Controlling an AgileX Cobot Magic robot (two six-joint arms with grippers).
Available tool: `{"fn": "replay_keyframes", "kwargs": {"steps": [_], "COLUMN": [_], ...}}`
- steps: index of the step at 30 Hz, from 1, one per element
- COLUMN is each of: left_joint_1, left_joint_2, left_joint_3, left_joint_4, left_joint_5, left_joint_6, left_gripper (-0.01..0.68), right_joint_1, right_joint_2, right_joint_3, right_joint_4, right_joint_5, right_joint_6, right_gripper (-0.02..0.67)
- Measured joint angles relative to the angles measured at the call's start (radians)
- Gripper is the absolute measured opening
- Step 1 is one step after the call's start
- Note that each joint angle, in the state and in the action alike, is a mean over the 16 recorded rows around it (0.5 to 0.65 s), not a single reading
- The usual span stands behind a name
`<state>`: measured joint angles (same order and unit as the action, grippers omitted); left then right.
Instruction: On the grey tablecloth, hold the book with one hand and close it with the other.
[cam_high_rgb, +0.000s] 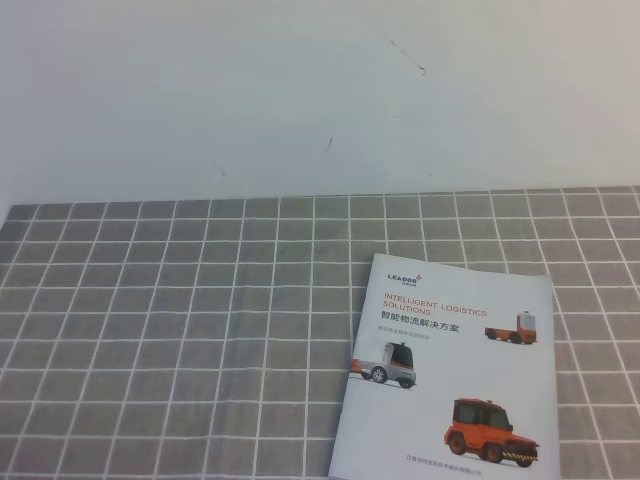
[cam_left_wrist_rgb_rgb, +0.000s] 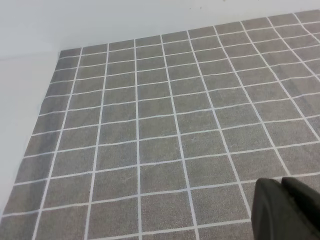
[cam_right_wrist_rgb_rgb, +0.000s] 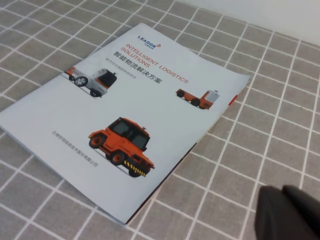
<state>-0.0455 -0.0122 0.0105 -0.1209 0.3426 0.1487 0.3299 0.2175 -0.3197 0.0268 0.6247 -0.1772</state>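
While both grippers hang clear of it, the book (cam_right_wrist_rgb_rgb: 135, 115) lies shut, cover up, on the grey tablecloth (cam_high_rgb: 180, 330).

Only a dark corner of the right gripper (cam_right_wrist_rgb_rgb: 290, 212) shows at the lower right of its wrist view, and the left gripper (cam_left_wrist_rgb_rgb: 287, 207) shows as little over bare cloth, so I cannot tell whether either is wide or narrow; neither holds anything. Ahead and to the left of the right gripper, the book rests flat, near but apart, a sliver of red inner page peeking at its far edge. Judging by the closed cover, the closing looks done and the arms have no reason to touch it. Beyond the cloth stands a white wall (cam_high_rgb: 300, 90); nothing blocks the way.
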Motion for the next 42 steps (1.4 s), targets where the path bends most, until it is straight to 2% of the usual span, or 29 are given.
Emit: {"fn": "replay_keyframes", "kwargs": {"steps": [11, 18, 23, 30, 36, 42], "left_joint_1": [0.0, 0.0, 0.0, 0.0, 0.0, 0.0], "left_joint_2": [0.0, 0.0, 0.0, 0.0, 0.0, 0.0], "left_joint_3": [0.0, 0.0, 0.0, 0.0, 0.0, 0.0], "left_joint_4": [0.0, -0.001, -0.002, -0.002, -0.002, -0.002], "left_joint_5": [0.0, 0.0, 0.0, 0.0, 0.0, 0.0], "left_joint_6": [0.0, 0.0, 0.0, -0.001, -0.001, -0.001], "left_gripper": [-0.003, -0.003, -0.003, -0.003, -0.003, -0.003], "right_joint_1": [0.0, -0.02, -0.08, -0.21, -0.293, -0.32], "right_joint_2": [-0.014, -0.084, -0.153, -0.218, -0.229, -0.229], "right_joint_3": [0.02, 0.128, 0.233, 0.333, 0.344, 0.342], "right_joint_4": [0.0, -0.007, -0.009, -0.01, -0.003, -0.002], "right_joint_5": [-0.013, -0.104, -0.21, -0.306, -0.304, -0.285], "right_joint_6": [0.0, -0.001, 0.0, 0.004, 0.01, 0.013], "right_gripper": [-0.001, -0.001, -0.001, -0.001, -0.001, -0.001]}}
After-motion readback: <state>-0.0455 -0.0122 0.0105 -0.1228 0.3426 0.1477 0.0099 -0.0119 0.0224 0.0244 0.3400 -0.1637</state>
